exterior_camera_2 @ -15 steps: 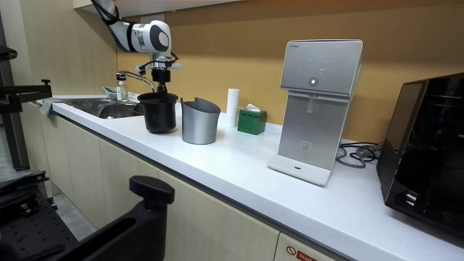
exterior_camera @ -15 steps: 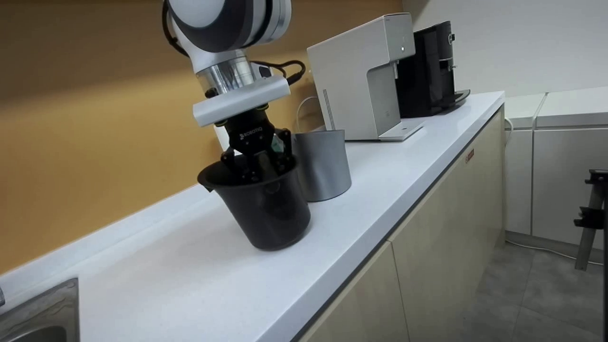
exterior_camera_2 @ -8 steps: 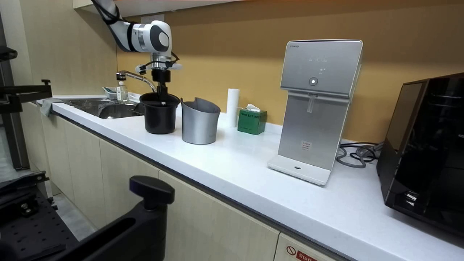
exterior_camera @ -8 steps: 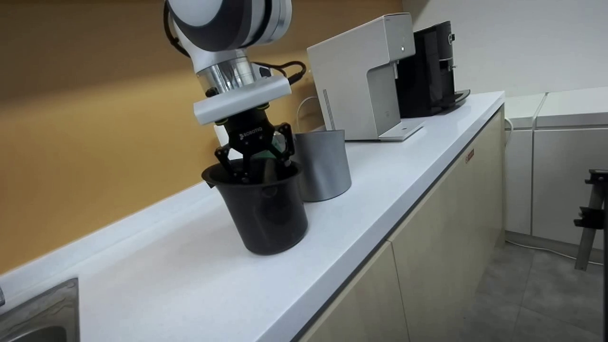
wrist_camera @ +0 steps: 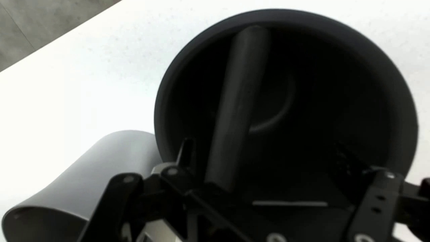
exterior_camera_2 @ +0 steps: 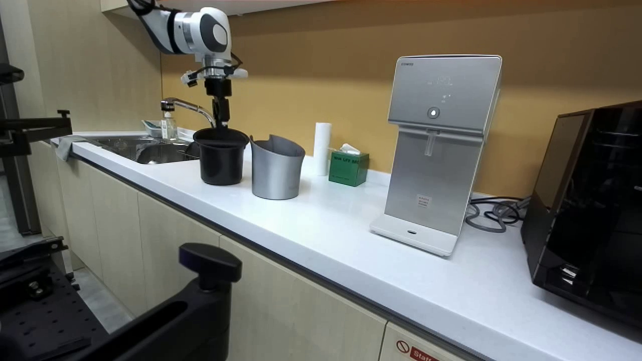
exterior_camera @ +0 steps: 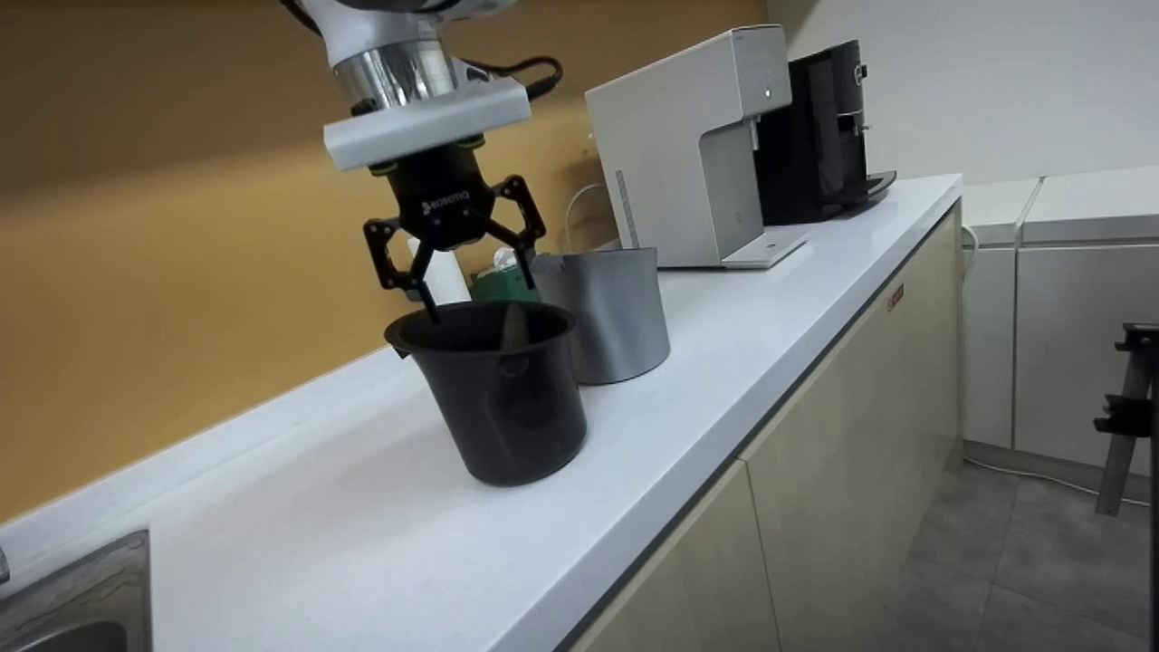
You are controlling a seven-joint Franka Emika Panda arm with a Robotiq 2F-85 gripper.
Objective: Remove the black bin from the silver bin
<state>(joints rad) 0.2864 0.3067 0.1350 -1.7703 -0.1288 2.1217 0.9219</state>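
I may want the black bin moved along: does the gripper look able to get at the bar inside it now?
Probably yes: the gripper hangs open over the black bin, and nothing visible stands between it and the bar. The gripper would likely just need to come down.

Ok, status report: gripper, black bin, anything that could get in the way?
Gripper open, holding nothing, over the black bin. Black bin out of the silver bin, upright on the counter. Possible obstacle: silver bin, close beside it.

The white arm [exterior_camera_2: 194,32] has a silver collar [exterior_camera: 396,74], black cable [exterior_camera: 543,86] and black claw [exterior_camera: 482,301] marked ROBOTIQ.
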